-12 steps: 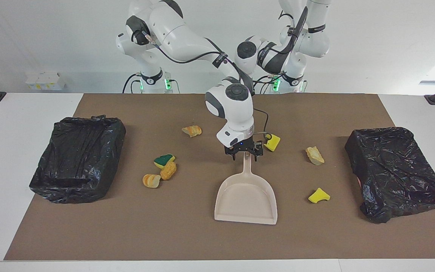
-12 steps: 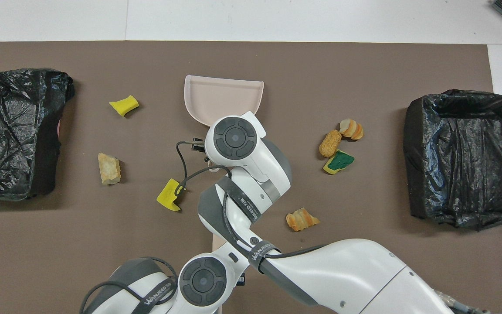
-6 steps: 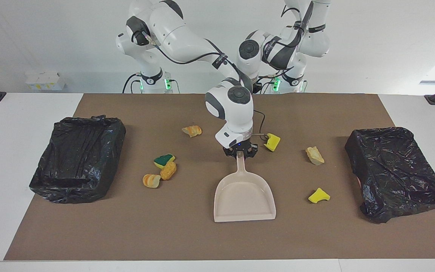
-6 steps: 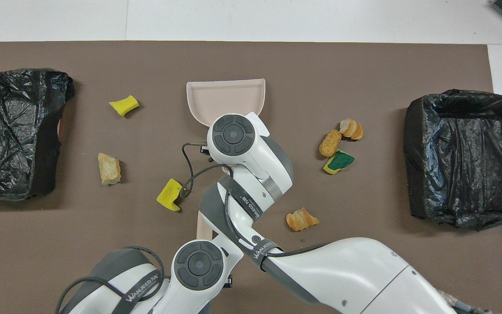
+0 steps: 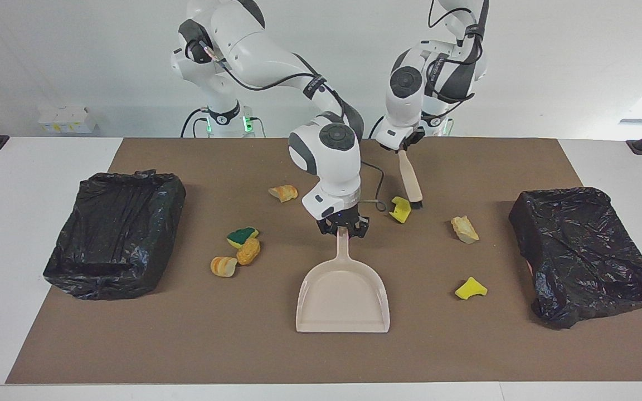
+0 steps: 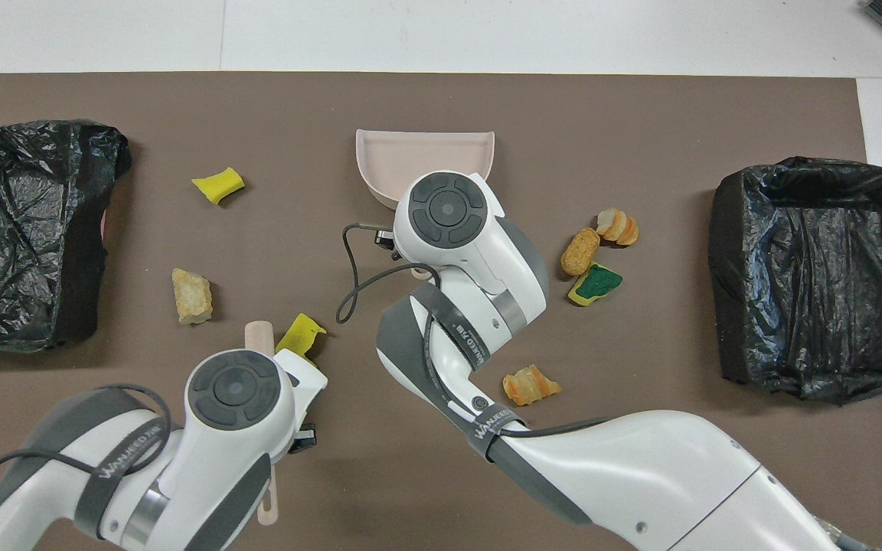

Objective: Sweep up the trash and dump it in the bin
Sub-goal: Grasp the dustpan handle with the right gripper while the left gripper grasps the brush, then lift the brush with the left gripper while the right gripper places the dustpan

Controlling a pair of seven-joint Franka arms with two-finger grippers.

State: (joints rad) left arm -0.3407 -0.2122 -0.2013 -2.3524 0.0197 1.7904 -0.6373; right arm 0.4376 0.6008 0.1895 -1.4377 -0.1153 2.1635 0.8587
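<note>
Seven scraps (image 5: 241,236), two bins (image 5: 115,234), one dustpan (image 5: 343,289), one brush (image 5: 410,181), two arms.

Changes since the earlier pictures:

- Right gripper (image 5: 345,230): was open around the dustpan (image 5: 343,298) handle, now clamped on it.
- Dustpan: shifted toward the right arm's end of the table; its open edge now lies square to the table's edge.
- Left gripper (image 5: 402,149): has come forward over the mat, clamped on the brush (image 5: 411,181).
- Brush: newly in view, bristle end down beside the yellow scrap (image 5: 401,209).
- Yellow scrap: now partly hidden where it lies.
</note>
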